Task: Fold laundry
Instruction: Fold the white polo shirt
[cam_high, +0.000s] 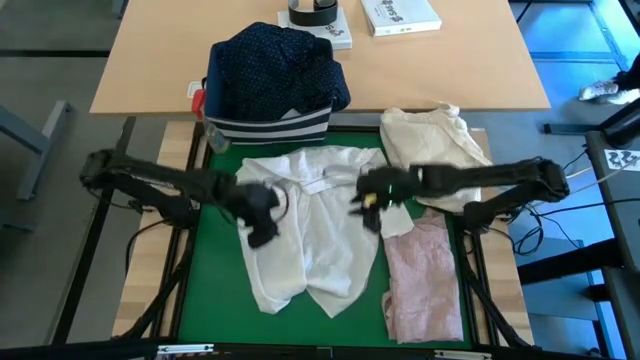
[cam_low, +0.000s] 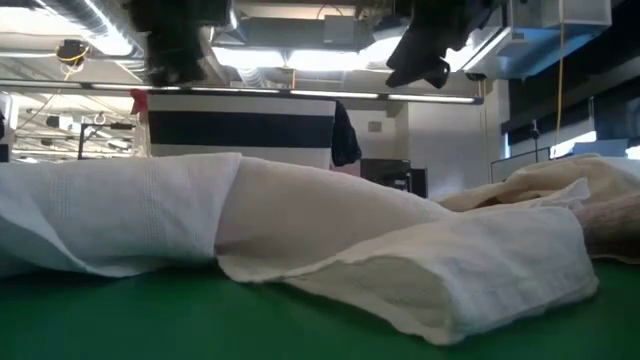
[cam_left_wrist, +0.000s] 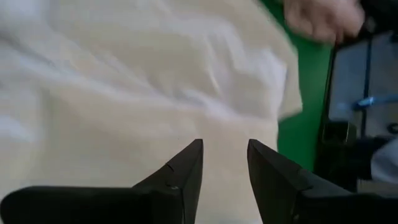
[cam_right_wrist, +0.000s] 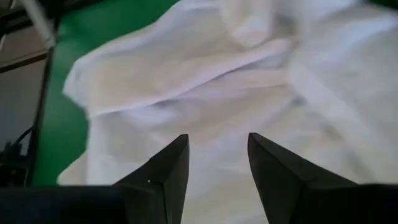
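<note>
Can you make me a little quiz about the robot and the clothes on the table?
1. True or false: the left gripper is open above the white shirt.
2. What lies on the green mat next to the white shirt, on the right arm's side?
A. a pale pink top
B. a red towel
C. a pair of socks
3. Fill in: the navy white-dotted shirt sits piled in the striped ____.

Key:
1. True. The right gripper is open above the shirt too, and neither one holds anything.
2. A
3. bin
</note>
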